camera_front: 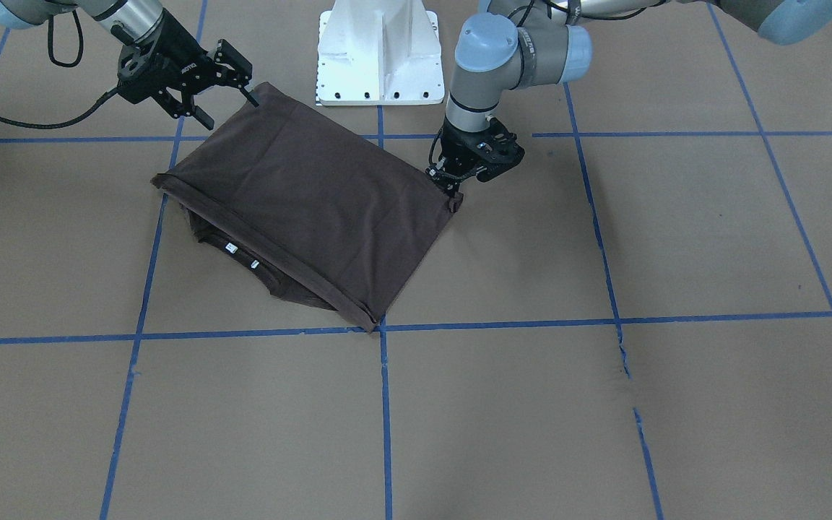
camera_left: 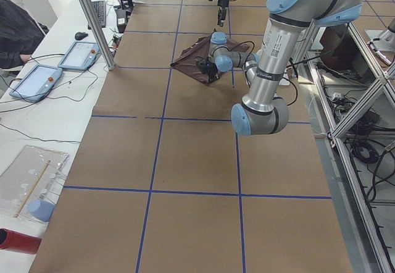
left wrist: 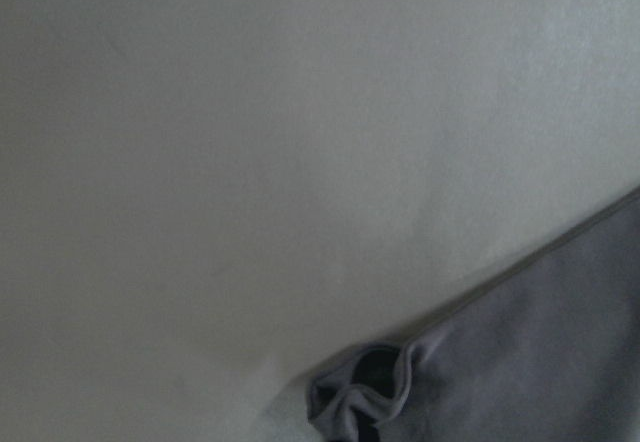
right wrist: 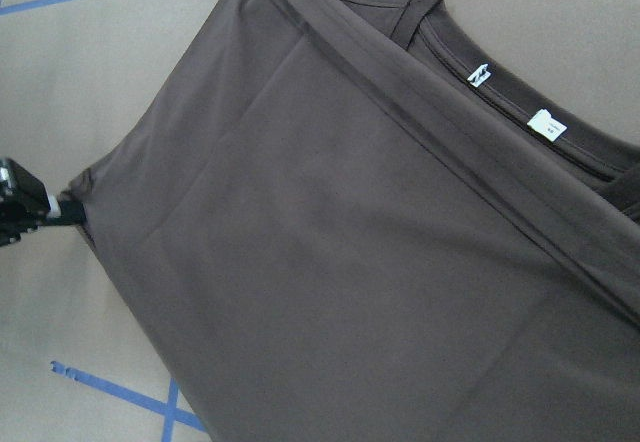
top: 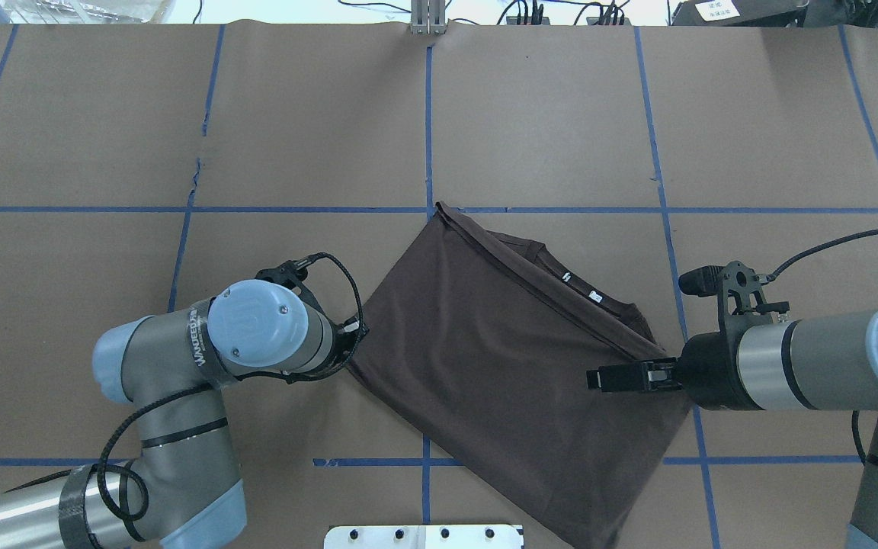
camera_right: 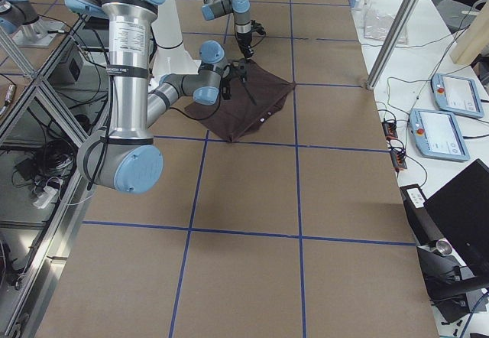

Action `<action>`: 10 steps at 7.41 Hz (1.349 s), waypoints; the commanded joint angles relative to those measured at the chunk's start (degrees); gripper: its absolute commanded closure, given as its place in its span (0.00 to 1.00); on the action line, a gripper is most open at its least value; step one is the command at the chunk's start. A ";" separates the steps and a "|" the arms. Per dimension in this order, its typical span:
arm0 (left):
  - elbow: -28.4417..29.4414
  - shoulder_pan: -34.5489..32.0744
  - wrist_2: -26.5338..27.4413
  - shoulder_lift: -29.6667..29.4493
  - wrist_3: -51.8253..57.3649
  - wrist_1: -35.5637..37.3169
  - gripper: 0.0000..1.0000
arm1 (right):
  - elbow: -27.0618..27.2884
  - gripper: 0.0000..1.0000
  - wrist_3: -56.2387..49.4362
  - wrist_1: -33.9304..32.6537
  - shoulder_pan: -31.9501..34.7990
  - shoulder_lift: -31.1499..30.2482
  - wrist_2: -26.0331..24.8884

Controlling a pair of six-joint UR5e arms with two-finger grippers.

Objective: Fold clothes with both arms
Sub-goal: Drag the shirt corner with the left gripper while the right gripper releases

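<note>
my left gripper [camera_front: 451,189] is pinched tight on a bunched corner of the brown shirt [top: 500,358], low at the table [top: 561,114]. my right gripper [camera_front: 227,108] stands spread wide at the other near corner, with its fingertips well above the cloth. the shirt lies folded over itself, askew between the two, just ahead of my white base [camera_front: 380,50]. past its folded-over hem, the collar [top: 561,274] and two white tags [camera_front: 230,248] peek out.
</note>
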 commanded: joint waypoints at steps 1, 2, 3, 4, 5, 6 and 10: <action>4.26 -7.50 0.02 -0.34 7.84 -0.34 1.00 | -0.01 0.00 0.07 0.00 0.21 -0.01 -0.18; 7.86 -11.10 0.11 -1.39 11.62 -1.56 1.00 | -0.01 0.00 0.07 0.00 0.38 0.08 -0.35; 13.81 -13.92 0.20 -4.10 13.74 -6.10 1.00 | -0.09 0.00 0.07 0.00 0.47 0.08 -0.44; 21.88 -16.39 0.20 -8.82 15.76 -11.19 1.00 | -0.27 0.00 0.07 0.00 0.65 0.25 -0.44; 29.88 -17.63 0.28 -13.57 17.35 -15.51 1.00 | -0.71 0.00 0.07 0.00 0.74 0.43 -0.44; 37.00 -17.81 2.55 -17.62 17.63 -21.38 1.00 | -1.06 0.00 0.07 0.00 0.83 0.60 -0.44; 43.48 -18.52 8.52 -21.53 19.56 -26.36 1.00 | -3.42 0.00 0.07 0.00 0.83 2.44 -0.44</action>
